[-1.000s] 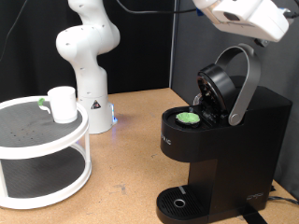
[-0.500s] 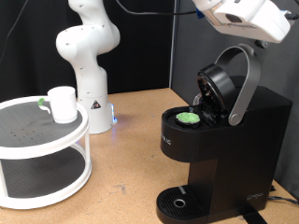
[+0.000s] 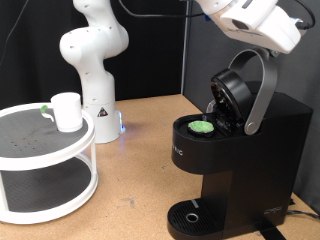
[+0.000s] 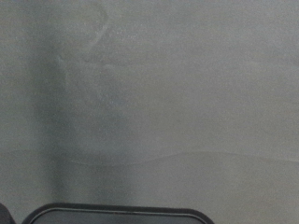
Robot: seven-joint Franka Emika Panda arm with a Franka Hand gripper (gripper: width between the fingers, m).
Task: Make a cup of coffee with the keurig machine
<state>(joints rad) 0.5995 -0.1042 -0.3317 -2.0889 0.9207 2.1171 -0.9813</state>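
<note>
The black keurig machine (image 3: 250, 150) stands at the exterior view's right with its grey-silver lid handle (image 3: 262, 85) raised and the lid open. A green-topped pod (image 3: 203, 127) sits in its holder. The round drip tray (image 3: 190, 217) at its base has nothing on it. The white cup (image 3: 67, 111) stands on the top shelf of a white two-tier stand (image 3: 45, 190) at the left. The white hand of the arm (image 3: 250, 18) hangs above the machine at the top right; its fingers do not show. The wrist view shows a grey surface and a dark curved edge (image 4: 117, 215).
The arm's white base (image 3: 92, 60) stands at the back, behind the two-tier stand. A small green thing (image 3: 45, 110) is part of the cup's handle. The wooden tabletop (image 3: 140, 180) lies between stand and machine. A dark curtain is behind.
The white hand above the machine has moved left and a little downward, tilting over the raised lid handle. The machine, pod and cup have not moved.
</note>
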